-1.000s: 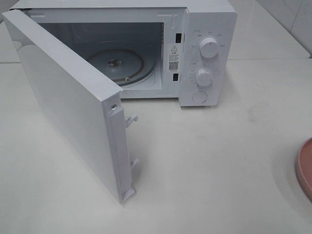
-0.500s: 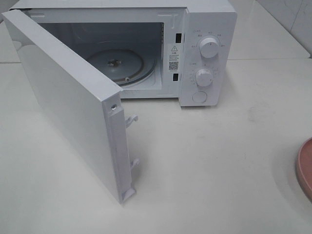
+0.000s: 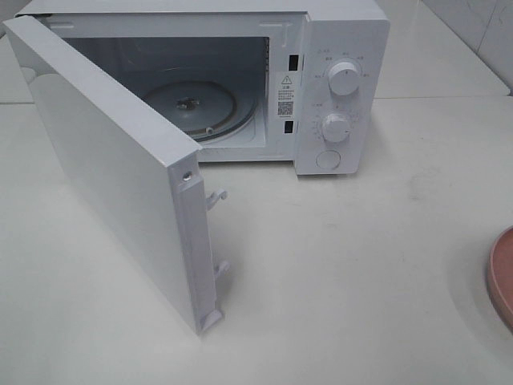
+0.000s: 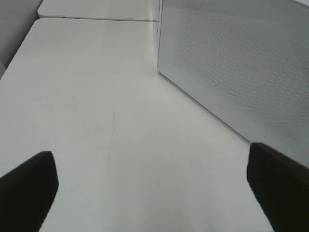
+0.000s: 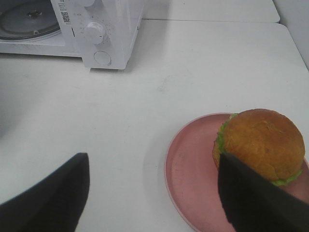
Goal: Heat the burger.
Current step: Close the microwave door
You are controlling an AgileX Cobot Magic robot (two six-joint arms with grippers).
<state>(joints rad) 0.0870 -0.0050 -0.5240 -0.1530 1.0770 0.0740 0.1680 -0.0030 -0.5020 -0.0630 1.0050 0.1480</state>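
Microwave open and empty, burger not yet picked up.

Exterior high: the microwave [image 3: 240, 88] stands with its door [image 3: 112, 176] swung wide and the turntable [image 3: 192, 103] bare, so the opening seems done while loading, closing and setting the dials are left; only the rim of the pink plate [image 3: 503, 277] shows. Left wrist: the left end effector [image 4: 154, 188] hangs released over the bare surface [image 4: 96, 121] beside the door. Right wrist: the right end effector [image 5: 154, 193] is partly open, gripping nothing; the burger [image 5: 263, 145] sits on the plate, apparently just beside one finger, though contact is unclear.
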